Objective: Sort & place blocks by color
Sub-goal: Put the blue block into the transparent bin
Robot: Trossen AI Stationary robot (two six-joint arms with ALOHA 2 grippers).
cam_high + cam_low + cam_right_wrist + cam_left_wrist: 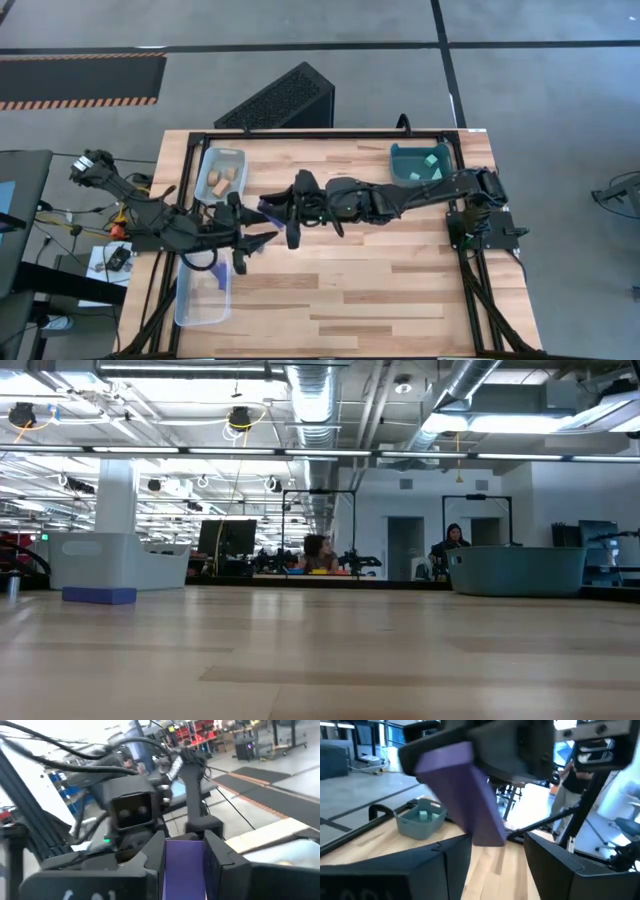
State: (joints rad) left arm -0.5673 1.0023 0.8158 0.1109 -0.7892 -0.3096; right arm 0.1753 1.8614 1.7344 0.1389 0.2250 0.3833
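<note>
A: Where is the block sitting at this moment?

B: The right gripper (184, 865) is clamping a purple bar (184, 867) between its two fingers, up in the air over the middle of the table (380, 290). In the left wrist view the same bar is hanging out of the right claw, tilted, with its free end sticking down toward the left arm's fingers (555, 860).

A: And the left gripper (262, 238)?

B: Its fingers are standing apart, one on each side below the bar's free end, not touching it as far as I can tell. It looks like a handover from one arm to the other is being set up.

A: How is the bar going to behave?

B: I'm judging it as light and rigid, with flat, smooth faces, so it won't be sagging or crushing. The risk is pivoting, since it's long and is being pinched near one end.

A: So where should the left one be taking hold?

B: Across the two flat long faces of the free half, squarely, well clear of the right fingers.

A: The rest of the blocks?

B: Tan pieces (222, 180) are lying in the light grey-blue bin (208, 160), cyan cubes (430, 160) in the teal bin (400, 170).
</note>
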